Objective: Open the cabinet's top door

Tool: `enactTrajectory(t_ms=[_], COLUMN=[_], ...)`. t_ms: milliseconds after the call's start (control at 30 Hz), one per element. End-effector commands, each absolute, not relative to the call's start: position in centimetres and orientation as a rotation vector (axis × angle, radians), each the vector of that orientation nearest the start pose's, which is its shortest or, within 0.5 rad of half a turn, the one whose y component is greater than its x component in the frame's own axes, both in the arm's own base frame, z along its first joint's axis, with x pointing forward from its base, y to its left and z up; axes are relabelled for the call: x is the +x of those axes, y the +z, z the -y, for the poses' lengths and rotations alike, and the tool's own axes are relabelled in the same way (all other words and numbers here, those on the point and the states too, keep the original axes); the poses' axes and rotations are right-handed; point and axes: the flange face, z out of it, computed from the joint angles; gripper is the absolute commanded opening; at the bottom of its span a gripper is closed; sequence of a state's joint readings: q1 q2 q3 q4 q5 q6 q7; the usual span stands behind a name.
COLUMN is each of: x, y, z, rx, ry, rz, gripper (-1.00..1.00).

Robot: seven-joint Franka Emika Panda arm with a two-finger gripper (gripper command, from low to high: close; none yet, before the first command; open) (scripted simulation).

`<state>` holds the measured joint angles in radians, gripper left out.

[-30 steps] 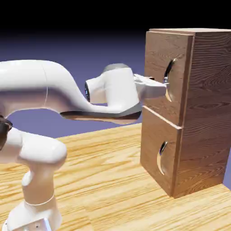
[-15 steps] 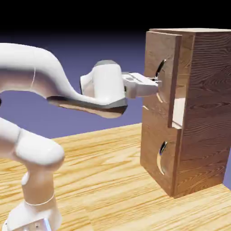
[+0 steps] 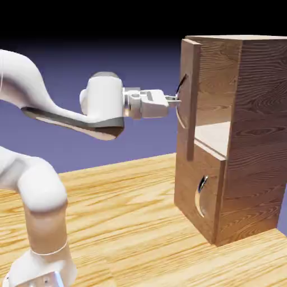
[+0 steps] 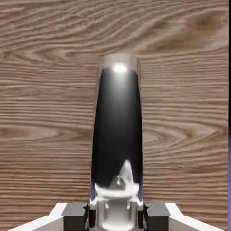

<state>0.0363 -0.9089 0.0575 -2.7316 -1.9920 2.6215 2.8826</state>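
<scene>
The brown wood-grain cabinet (image 3: pixel 252 140) stands at the exterior view's right. Its top door (image 3: pixel 191 101) is swung out and shows nearly edge-on, with the pale inside of the upper compartment visible behind it. My gripper (image 3: pixel 177 101) is shut on the door's curved silver handle (image 3: pixel 180 92), reaching in level from the left. In the hand view the handle (image 4: pixel 117 135) rises as a dark shiny bar between my fingertips (image 4: pixel 74 212), with the door's wood (image 4: pixel 45 113) filling the picture behind it.
The lower panel (image 3: pixel 196 196) with its shorter silver handle (image 3: pixel 200 193) stays shut below the open door. The wooden table (image 3: pixel 129 224) stretches out in front of the cabinet. My white arm (image 3: pixel 39 185) rises at the lower left.
My hand has drawn back to the left with the handle in its grip. The top door has swung from closed to partly open, exposing the compartment inside.
</scene>
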Motion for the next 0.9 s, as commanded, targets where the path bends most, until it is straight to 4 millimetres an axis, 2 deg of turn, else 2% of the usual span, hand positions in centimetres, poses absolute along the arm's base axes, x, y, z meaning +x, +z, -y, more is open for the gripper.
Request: enactTrajectory(t_ms=[0, 167, 433, 600, 867], x=[31.9, 31.4, 29.8, 28.7, 27.7], y=[53.2, 53.2, 53.2, 53.2, 53.2], z=[-5.6, -6.5, -9.5, -12.4, -17.9], rx=[-1.695, -1.687, -1.648, -1.608, -1.513], ry=[-2.019, -2.04, -2.114, -2.175, -2.281], rz=[-1.159, -1.199, -1.343, -1.468, -1.712], gripper=[-1.0, -1.0, -1.0, -1.0, -1.0])
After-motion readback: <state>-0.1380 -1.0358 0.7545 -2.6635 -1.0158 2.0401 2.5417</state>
